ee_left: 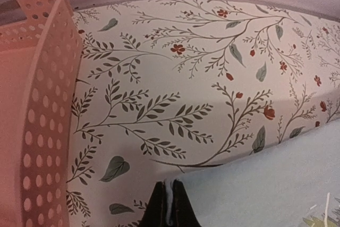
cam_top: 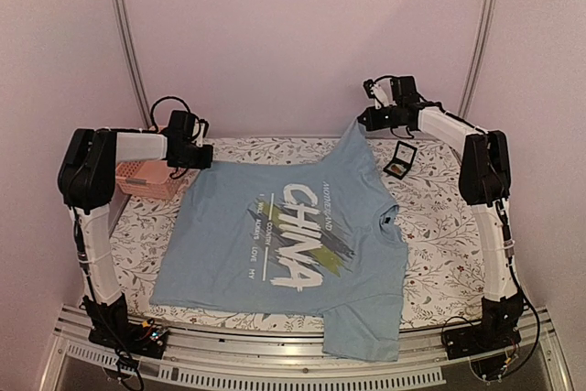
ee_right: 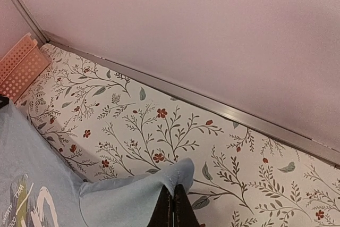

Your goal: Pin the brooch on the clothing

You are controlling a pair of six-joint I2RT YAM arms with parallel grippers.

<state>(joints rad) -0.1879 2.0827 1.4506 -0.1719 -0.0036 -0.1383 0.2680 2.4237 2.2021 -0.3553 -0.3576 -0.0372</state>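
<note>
The light blue "CHINA" T-shirt [cam_top: 220,226] lies spread on the flowered tablecloth, and one sleeve hangs over the near edge. My left gripper [cam_top: 203,158] is shut on the shirt's far left corner; in the left wrist view the fingertips [ee_left: 159,208] pinch the fabric edge of the shirt [ee_left: 276,184]. My right gripper [cam_top: 363,122] is shut on the far right corner and lifts it slightly; in the right wrist view the shirt [ee_right: 122,195] folds over the shut fingertips [ee_right: 166,211]. I cannot make out the brooch itself.
A small black hinged case [cam_top: 400,160] lies open right of the shirt, with an orange-brown patch inside. A pink perforated basket [cam_top: 142,179] stands at the far left and shows in the left wrist view [ee_left: 32,104] and the right wrist view [ee_right: 21,67]. A wall rises behind the table.
</note>
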